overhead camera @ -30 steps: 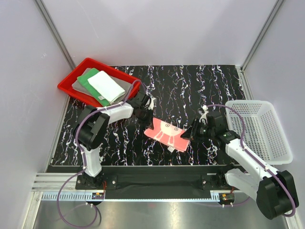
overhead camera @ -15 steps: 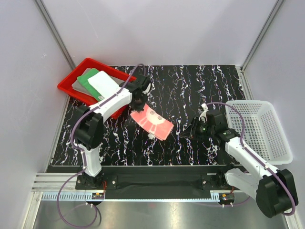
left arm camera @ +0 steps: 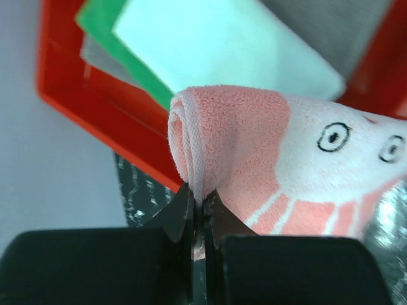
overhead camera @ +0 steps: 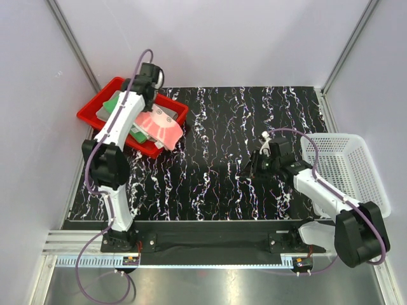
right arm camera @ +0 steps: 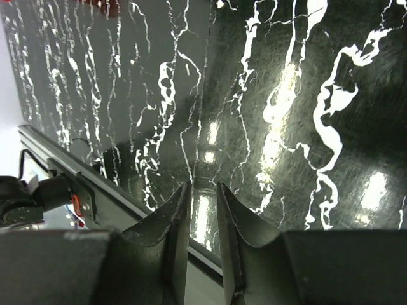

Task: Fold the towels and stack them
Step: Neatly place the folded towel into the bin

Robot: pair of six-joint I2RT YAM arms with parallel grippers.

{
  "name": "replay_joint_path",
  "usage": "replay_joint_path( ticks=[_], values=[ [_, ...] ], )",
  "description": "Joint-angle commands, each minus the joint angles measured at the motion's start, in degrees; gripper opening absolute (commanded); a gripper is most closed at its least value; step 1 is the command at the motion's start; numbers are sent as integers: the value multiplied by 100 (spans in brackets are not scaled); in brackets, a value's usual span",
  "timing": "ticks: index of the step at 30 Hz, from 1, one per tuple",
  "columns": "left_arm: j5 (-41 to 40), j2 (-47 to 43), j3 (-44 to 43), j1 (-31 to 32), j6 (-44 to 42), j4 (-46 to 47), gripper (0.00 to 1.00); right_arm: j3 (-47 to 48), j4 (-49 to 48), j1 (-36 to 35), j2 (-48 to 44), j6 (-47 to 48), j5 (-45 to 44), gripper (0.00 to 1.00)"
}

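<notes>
Left fingers (left arm camera: 177,219) tight on salmon-pink towel (left arm camera: 254,146) over red tray (left arm camera: 57,70) of green towel (left arm camera: 127,44), white towel (left arm camera: 222,44); right fingers (right arm camera: 175,222) narrowly apart, empty.

1. A glossy black table top (overhead camera: 254,114) streaked with white marble-like veins fills the middle of the overhead view.
2. Plain pale grey walls (overhead camera: 210,38) close it in at the back and on both sides.
3. Slim metal posts (overhead camera: 73,46) slant through the upper left and upper right corners.
4. A silver rail (overhead camera: 216,262) crosses the bottom edge.
5. Bright glare (right arm camera: 286,82) lies on the table top in the upper middle of the right wrist view.
</notes>
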State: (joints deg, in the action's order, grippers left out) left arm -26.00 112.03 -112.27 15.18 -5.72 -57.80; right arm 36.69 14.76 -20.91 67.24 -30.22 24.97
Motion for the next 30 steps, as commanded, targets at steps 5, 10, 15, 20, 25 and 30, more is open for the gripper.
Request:
replay_joint_path(
  ticks=[5,10,15,20,25,30],
  values=[
    [-389,414,-811,-760,-1589,1157,0,558,-193,-28,456,490,-133,30],
    [-176,1303,-1614,-1341,-1670,1832,21,839,-254,-28,895,578,-133,31],
    [-1046,1630,-1886,-1333,-1741,2273,87,946,-202,-36,1195,605,-54,32],
    [-724,894,-2036,-1167,-759,1651,99,954,-281,-28,1160,455,-80,38],
    [1874,-688,-441,-745,376,1332,99,1620,333,-36,800,350,-212,100],
    [4660,-2762,2299,-201,1327,2437,99,2342,1097,-36,45,412,-764,100]
  ],
)
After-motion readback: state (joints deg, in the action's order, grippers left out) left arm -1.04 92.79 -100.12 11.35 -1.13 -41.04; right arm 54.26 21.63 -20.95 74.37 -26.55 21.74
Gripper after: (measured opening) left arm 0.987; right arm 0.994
